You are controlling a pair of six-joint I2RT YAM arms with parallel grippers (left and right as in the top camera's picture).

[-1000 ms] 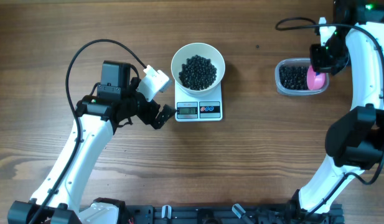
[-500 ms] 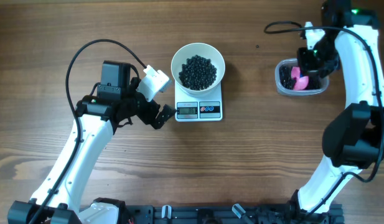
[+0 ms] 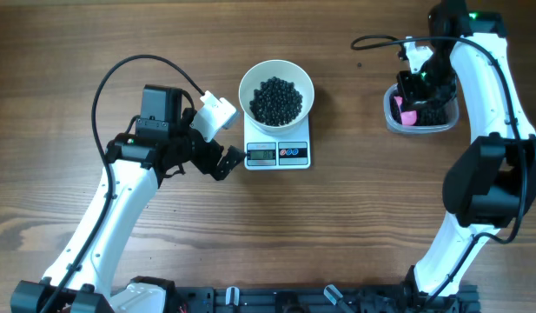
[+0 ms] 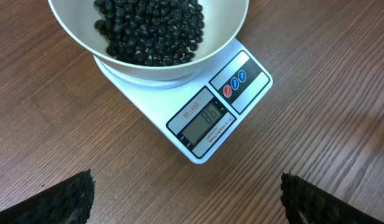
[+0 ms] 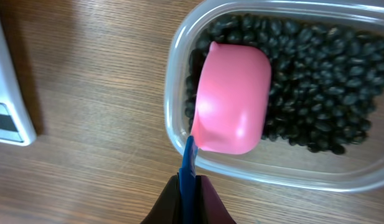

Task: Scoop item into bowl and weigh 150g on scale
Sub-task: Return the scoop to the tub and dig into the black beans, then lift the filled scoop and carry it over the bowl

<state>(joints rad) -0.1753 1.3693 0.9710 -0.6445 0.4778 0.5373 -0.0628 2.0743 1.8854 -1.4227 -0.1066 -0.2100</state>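
Note:
The white bowl (image 3: pixel 276 78) holds a heap of black beans (image 3: pixel 276 100) and stands on the white scale (image 3: pixel 278 153). In the left wrist view the bowl (image 4: pixel 167 68) is close ahead and the scale's (image 4: pixel 248 93) display shows 86. My left gripper (image 3: pixel 226 162) (image 4: pixel 187 202) hangs open just left of the scale, nothing between its fingers. My right gripper (image 3: pixel 417 87) (image 5: pixel 188 193) is shut on the blue handle of a pink scoop (image 5: pixel 232 99) (image 3: pixel 408 115). The scoop lies back-up on the beans (image 5: pixel 316 81) at the left end of the clear tub (image 5: pixel 179 137).
The clear tub (image 3: pixel 446 126) sits at the back right, about a hand's width from the scale. A black cable (image 3: pixel 372 41) loops over the table behind it. The arms' base rail (image 3: pixel 294 300) runs along the front edge.
My right gripper has moved left over the tub, carrying the pink scoop from the tub's right end to its left end. The left arm, bowl and scale stayed put.

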